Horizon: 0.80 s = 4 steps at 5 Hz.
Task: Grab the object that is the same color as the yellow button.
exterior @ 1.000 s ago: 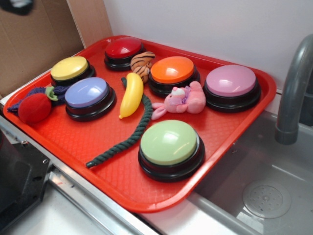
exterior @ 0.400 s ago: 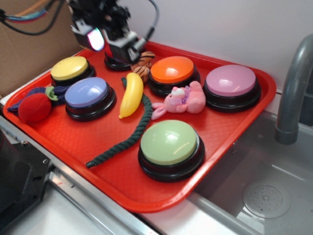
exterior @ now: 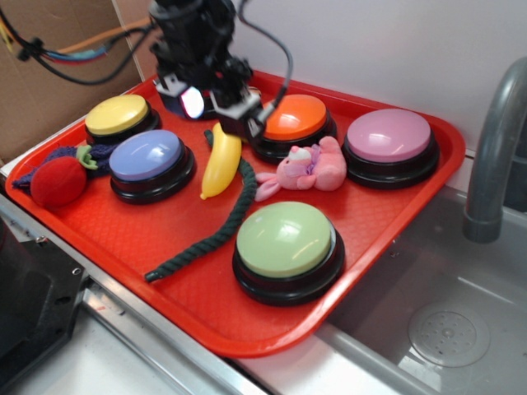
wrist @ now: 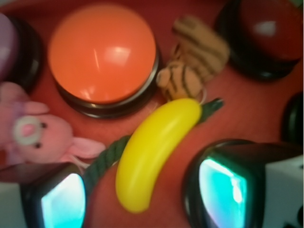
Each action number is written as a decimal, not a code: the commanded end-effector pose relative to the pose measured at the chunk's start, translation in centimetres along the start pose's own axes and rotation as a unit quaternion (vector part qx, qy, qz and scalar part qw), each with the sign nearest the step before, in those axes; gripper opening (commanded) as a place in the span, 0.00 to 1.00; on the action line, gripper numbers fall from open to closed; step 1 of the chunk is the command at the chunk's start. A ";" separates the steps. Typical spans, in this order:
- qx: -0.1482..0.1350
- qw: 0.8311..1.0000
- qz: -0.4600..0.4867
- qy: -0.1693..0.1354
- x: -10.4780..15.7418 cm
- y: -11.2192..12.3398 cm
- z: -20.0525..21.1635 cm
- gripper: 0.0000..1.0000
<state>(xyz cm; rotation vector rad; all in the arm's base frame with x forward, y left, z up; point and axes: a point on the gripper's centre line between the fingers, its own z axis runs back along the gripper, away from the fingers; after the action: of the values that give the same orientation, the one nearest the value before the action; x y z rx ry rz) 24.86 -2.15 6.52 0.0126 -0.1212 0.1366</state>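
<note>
Tray [exterior: 387, 247], red and textured, carries everything, and the banana [exterior: 221, 160] serves as the landmark on it. Far left of the banana lies a red plush strawberry [exterior: 58, 179] on a dark blue cloth. Just right of that sit the yellow button [exterior: 118, 115], toward the back, and a lavender-blue button [exterior: 150, 161] in front of it, the latter close beside the banana's left flank. The gripper [exterior: 216, 105] hangs above the banana's upper end; in the wrist view its two fingers [wrist: 223, 183] stand spread apart, one on each side of the banana [wrist: 154, 149], gripping nothing. A dark green rope [exterior: 216, 232] runs under the banana and out toward the tray's front. Behind the banana, the wrist view shows a striped tiger plush [wrist: 194, 64] touching its tip and a red button [wrist: 263, 33] beyond. Right of the banana come the orange button [exterior: 294, 117], a pink plush [exterior: 305, 169], a green button [exterior: 286, 241] in front, and a pink button [exterior: 390, 137].
</note>
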 end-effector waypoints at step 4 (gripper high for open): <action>-0.015 1.000 0.001 -0.008 2.3 0.1 -3.0 0.00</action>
<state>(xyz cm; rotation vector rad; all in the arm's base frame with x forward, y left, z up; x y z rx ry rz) 26.22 -1.79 2.70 -0.0146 -0.0987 0.1375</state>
